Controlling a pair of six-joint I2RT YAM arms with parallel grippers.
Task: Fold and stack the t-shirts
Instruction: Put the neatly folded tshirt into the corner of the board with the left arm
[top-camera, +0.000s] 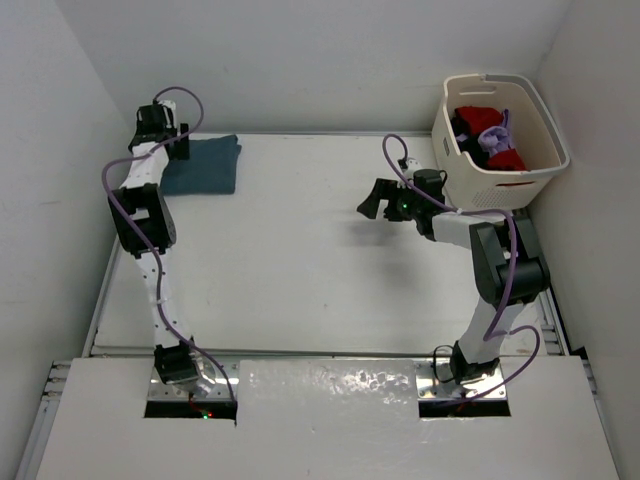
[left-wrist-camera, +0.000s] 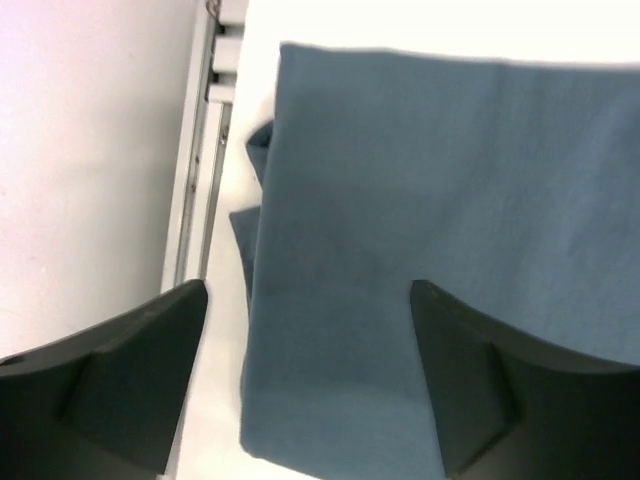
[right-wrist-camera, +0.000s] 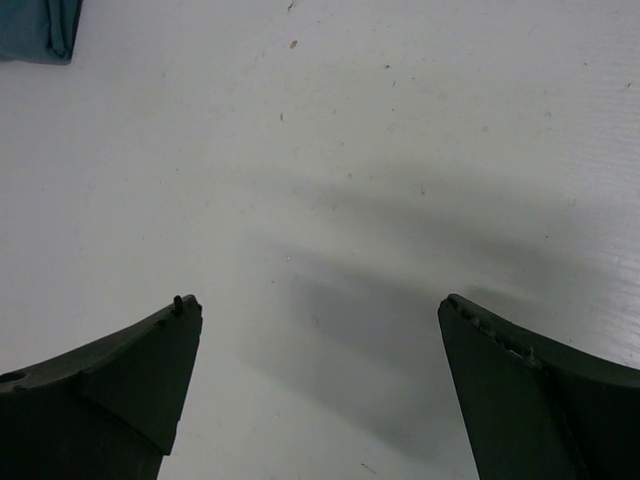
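A folded teal-blue t-shirt (top-camera: 203, 165) lies flat at the table's far left. My left gripper (top-camera: 180, 145) hangs over its left edge, open. In the left wrist view the cloth (left-wrist-camera: 430, 190) fills the space under the left gripper (left-wrist-camera: 310, 305), and nothing is pinched between the jaws. Red (top-camera: 478, 115), lavender (top-camera: 495, 138) and black (top-camera: 462, 128) t-shirts sit bunched in the basket. My right gripper (top-camera: 368, 200) hovers mid-table, open wide over bare surface (right-wrist-camera: 320, 305). A corner of the teal shirt (right-wrist-camera: 38, 30) shows at the top left of the right wrist view.
The cream laundry basket (top-camera: 480, 185) stands at the far right corner, just behind the right arm's wrist. White walls close in on the left, back and right. A metal rail (left-wrist-camera: 195, 170) runs along the table's left edge beside the teal shirt.
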